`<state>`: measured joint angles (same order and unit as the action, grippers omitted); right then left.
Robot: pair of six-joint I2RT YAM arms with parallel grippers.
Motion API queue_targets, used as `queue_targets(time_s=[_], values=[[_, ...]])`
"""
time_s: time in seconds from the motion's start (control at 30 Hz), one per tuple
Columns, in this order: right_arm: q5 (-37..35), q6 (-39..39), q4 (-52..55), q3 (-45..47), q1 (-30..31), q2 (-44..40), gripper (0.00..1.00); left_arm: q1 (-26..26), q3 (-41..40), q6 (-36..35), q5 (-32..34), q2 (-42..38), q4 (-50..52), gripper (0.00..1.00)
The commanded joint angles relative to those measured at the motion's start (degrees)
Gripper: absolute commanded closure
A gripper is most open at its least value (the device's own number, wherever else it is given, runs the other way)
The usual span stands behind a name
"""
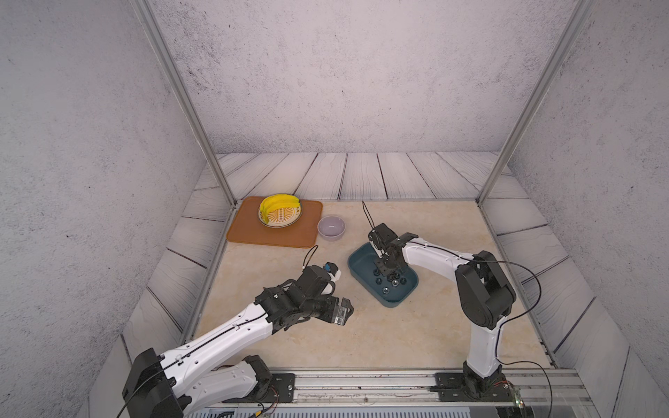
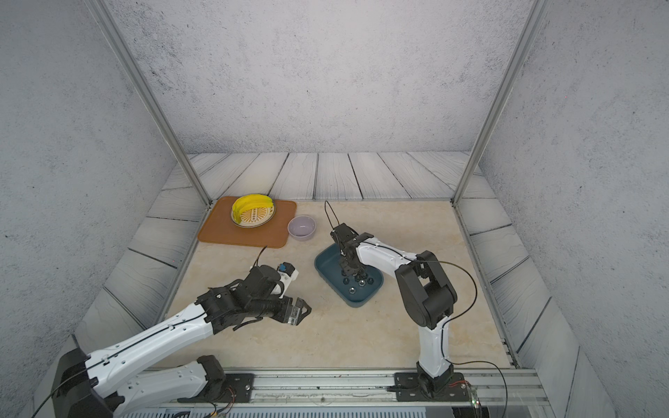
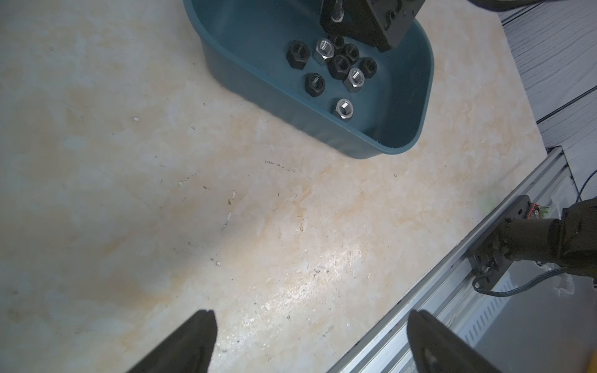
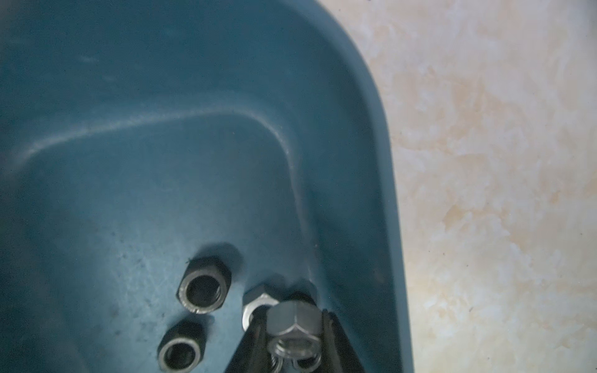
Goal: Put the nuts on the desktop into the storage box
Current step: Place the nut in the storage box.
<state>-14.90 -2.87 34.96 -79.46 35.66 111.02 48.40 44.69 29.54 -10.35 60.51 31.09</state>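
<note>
Silver nut [image 4: 292,318] was pinched between the dark fingers [image 4: 337,342] of the right gripper [image 4: 294,342], jaws narrowed onto its flats. It was held just above the floor of the storage box [image 4: 161,161], near one rounded corner. Whether it touched the floor could not be told. Right under the grip lay another silver one and two black ones, loose on the box floor.

In both top views the right gripper [image 1: 384,267] [image 2: 349,269] pointed down into the teal box [image 1: 394,301].

The left wrist view showed the nuts [image 3: 339,64] in the box: about nine, mostly black and bunched together, some touching. One silver nut sat apart, nearer the wall [image 3: 274,97].

Left gripper [image 3: 310,323] had its jaws spread wide, with only the desktop [image 3: 193,193] showing between the tips. In a top view it [image 1: 344,311] hung over the beige marble desktop [image 1: 362,333], near the box but apart from it.

Farther back were a lavender bowl [image 1: 331,227] on the desktop, just beside an orange mat [image 1: 249,235], and on the mat a patterned plate [image 1: 286,221] with bananas [image 1: 277,204].
</note>
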Motion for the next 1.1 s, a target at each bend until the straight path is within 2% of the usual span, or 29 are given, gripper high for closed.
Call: queue_targets(time_s=[0.0,0.27,0.4,0.8,0.87,1.07], values=[[-2.11,0.49,-2.58,-1.74,-0.06,1.11,0.93,0.20,1.34,0.15,2.27,0.57,2.46,0.02],[-2.57,0.34,-4.11,-2.10,0.01,3.32,0.93,0.20,2.48,0.79,6.13,0.88,4.99,0.02],[-1.51,-0.02,-4.33,-2.08,0.01,4.06,0.90,0.15,2.77,1.38,8.03,0.41,5.99,0.02],[0.13,-0.60,-3.29,-1.93,0.04,2.42,0.67,0.18,5.20,1.75,12.47,0.42,10.04,0.02],[0.93,-0.57,-2.81,-1.75,0.02,1.55,0.55,0.20,6.14,2.56,15.57,0.45,12.18,0.02],[0.84,-0.70,-1.30,-1.28,0.04,-2.77,0.51,0.15,8.57,2.69,20.66,0.11,16.41,0.02]])
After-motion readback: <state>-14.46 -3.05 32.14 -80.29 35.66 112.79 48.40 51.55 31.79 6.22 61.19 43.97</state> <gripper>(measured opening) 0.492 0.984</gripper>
